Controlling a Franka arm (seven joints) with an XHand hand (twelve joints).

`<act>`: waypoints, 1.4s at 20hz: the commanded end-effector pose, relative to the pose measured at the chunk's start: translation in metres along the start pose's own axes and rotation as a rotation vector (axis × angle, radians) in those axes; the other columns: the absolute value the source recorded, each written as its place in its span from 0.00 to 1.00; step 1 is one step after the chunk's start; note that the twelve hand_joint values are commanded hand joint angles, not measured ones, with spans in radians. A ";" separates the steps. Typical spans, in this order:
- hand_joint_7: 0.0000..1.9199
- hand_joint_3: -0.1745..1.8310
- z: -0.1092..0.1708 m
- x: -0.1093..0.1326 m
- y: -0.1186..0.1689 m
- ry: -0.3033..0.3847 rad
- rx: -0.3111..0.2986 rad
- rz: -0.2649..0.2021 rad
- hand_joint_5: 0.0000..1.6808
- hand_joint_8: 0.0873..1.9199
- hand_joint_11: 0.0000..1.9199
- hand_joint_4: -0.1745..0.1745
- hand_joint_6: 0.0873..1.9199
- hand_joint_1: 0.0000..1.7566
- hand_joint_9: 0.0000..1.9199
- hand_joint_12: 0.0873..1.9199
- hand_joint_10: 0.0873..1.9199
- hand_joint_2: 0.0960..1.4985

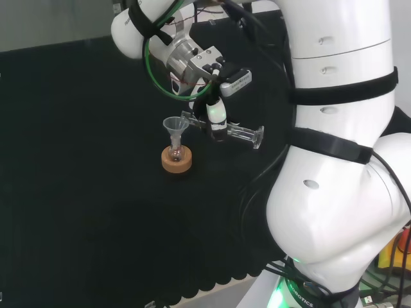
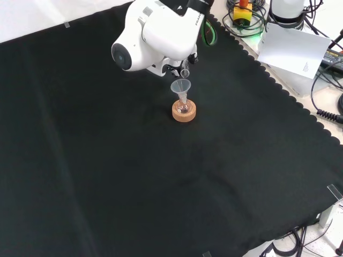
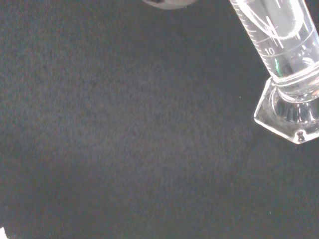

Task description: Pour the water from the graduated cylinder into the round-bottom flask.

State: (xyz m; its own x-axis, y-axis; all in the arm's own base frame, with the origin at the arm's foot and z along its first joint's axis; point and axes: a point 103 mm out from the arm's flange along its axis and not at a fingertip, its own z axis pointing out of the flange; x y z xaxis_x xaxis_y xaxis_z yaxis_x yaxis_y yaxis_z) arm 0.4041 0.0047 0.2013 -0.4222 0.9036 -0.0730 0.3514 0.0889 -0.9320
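Hand (image 1: 217, 114) curled round the middle of the graduated cylinder (image 1: 225, 130), high over the black cloth (image 1: 77, 192) in the head view. Cylinder tipped right over, lying almost flat, mouth end to the left and foot end to the right in that view. Mouth just above and beside the rim of a clear funnel (image 1: 174, 128). Funnel stuck upright in the neck of the small round-bottom flask (image 1: 174, 154). Flask sitting in a cork ring (image 1: 176, 162) on the cloth. Hard to tell any water in the cylinder or the flask. In the head view, big white arm links (image 1: 340, 128) on the right, well apart from the flask, with a green cable (image 1: 157, 83) looped by the wrist. In the front view, big white link with a round grey cap (image 2: 153, 35) right in front of the hand, hiding most of it. Just a bit of the cylinder's mouth (image 2: 185, 73) peeking out below the link, right above the funnel (image 2: 180, 87), flask (image 2: 184, 106) and cork ring (image 2: 184, 112). White paper sheet (image 2: 292, 48) and tangled cables (image 2: 327, 101) off the cloth's far right edge in the front view, well apart from the flask. In the wrist view, cylinder's marked tube and its flat-sided glass foot (image 3: 291, 117) close up, with bare cloth (image 3: 124, 149) behind
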 end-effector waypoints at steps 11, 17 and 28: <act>0.48 0.09 -0.012 0.008 -0.008 -0.037 0.117 0.072 0.53 0.56 0.61 0.00 0.56 0.71 0.72 0.41 0.01 0.75; 0.49 0.09 -0.015 0.010 -0.010 -0.047 0.150 0.090 0.53 0.56 0.61 0.00 0.56 0.71 0.72 0.41 0.01 0.75; 0.49 0.09 -0.016 0.010 -0.013 -0.050 0.213 0.131 0.53 0.55 0.62 0.00 0.55 0.71 0.73 0.41 0.00 0.75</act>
State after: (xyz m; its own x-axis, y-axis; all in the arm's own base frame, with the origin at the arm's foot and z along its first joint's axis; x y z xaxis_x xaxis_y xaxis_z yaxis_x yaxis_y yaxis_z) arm 0.4095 0.0196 0.2171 -0.4326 0.8802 -0.1951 0.2310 -0.1009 -0.9677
